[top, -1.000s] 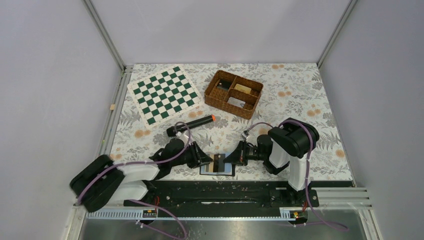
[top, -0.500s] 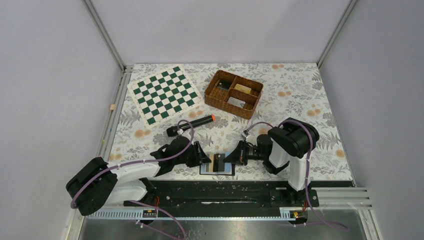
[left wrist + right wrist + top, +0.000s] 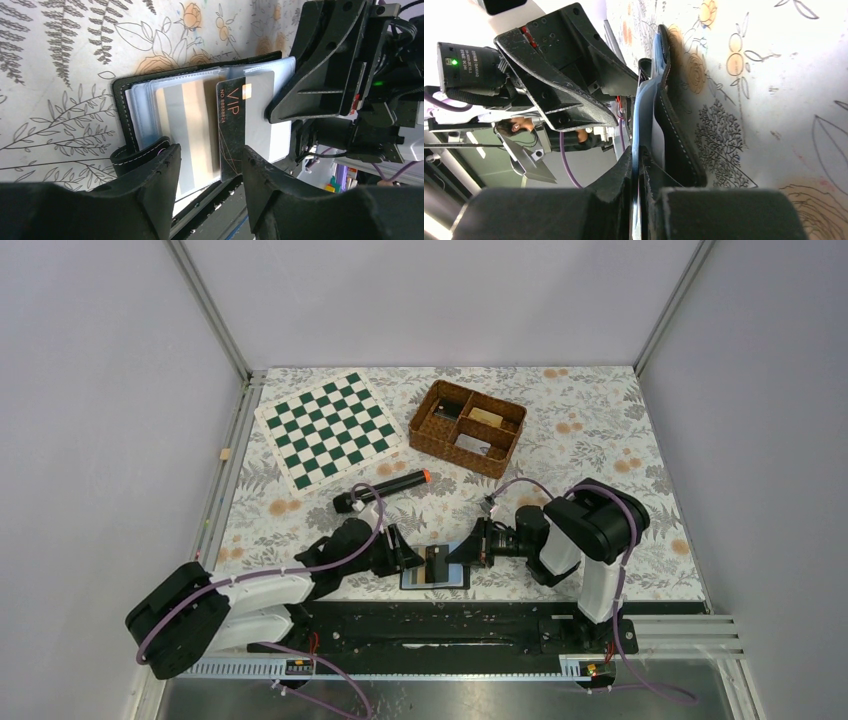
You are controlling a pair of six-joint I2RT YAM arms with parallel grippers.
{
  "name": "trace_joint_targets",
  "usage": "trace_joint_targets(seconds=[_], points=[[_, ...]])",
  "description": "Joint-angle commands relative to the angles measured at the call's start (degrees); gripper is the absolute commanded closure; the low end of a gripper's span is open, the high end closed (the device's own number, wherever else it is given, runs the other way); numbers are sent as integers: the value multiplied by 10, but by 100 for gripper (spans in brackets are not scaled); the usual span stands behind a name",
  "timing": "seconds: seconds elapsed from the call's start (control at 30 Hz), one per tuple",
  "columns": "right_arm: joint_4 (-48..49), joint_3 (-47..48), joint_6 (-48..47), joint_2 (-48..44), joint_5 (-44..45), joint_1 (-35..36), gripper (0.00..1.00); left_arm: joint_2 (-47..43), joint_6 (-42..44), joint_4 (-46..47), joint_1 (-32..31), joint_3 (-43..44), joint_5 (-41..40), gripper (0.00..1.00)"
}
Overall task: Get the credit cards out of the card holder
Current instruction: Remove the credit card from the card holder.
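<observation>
The card holder (image 3: 455, 579) lies open near the table's front edge, its blue-grey sleeves up. A dark card (image 3: 436, 562) marked VIP (image 3: 231, 125) sticks part way out of a sleeve, across the wallet's middle. A pale card with a tan band (image 3: 197, 125) sits inside a sleeve beside it. My left gripper (image 3: 410, 560) is open, its jaws (image 3: 210, 170) low over the wallet's near edge, either side of the dark card's end, not touching it. My right gripper (image 3: 463, 555) is shut on a thin blue-grey sleeve page of the wallet (image 3: 639, 165), beside its black cover (image 3: 674, 125).
A black cylinder with an orange tip (image 3: 385, 489) lies behind the left arm. A green-and-white chessboard (image 3: 330, 430) is at the back left. A brown wicker basket (image 3: 467, 427) with compartments stands at the back middle. The black base rail (image 3: 430, 618) runs just in front of the wallet.
The left arm's elbow has swung a little to the left while its gripper stays at the wallet. The right arm has shifted slightly. The wallet and dark card have barely moved.
</observation>
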Motion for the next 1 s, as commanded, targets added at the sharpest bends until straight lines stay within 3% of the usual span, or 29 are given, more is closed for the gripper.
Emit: trace_joint_targets(seconds=[0.0,0.3,0.97], points=[[26,7,-14,-35,-30,5,100,-19,-2,88,2,-13,34,52],[26,7,-7,-49,-40,5,100,-58,5,101,0,-31,23,50],[26,9,1,-59,-46,5,100,23,-21,255,-27,-54,22,56]])
